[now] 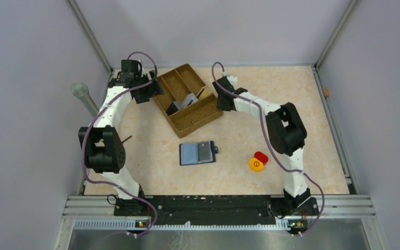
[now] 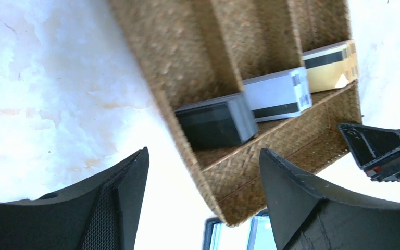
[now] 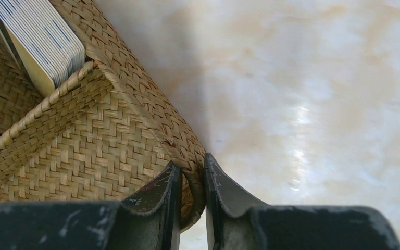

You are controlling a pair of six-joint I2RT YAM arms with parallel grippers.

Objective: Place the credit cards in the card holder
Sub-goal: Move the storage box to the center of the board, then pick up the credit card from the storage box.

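Credit cards (image 2: 216, 122) lean in stacks inside three neighbouring compartments of the woven tray (image 1: 200, 112), upper centre of the top view: dark, silver and tan stacks side by side. They look thin, stiff, slick and light, and are best pinched across the faces at an exposed upper edge, a few at a time. How tightly they pack is hard to judge. Left gripper (image 2: 203, 156) hovers to the left of them, jaws wide, holding nothing. Right gripper (image 3: 191, 165) is pinched tight on the tray's rim at a corner, probably shifting it. Tray walls and dividers crowd the approach. Card holder (image 1: 198, 152) lies open on the tabletop (image 1: 291, 94), lower centre, well apart from the tray. Red and yellow round pieces (image 1: 258, 161) sit to its right.
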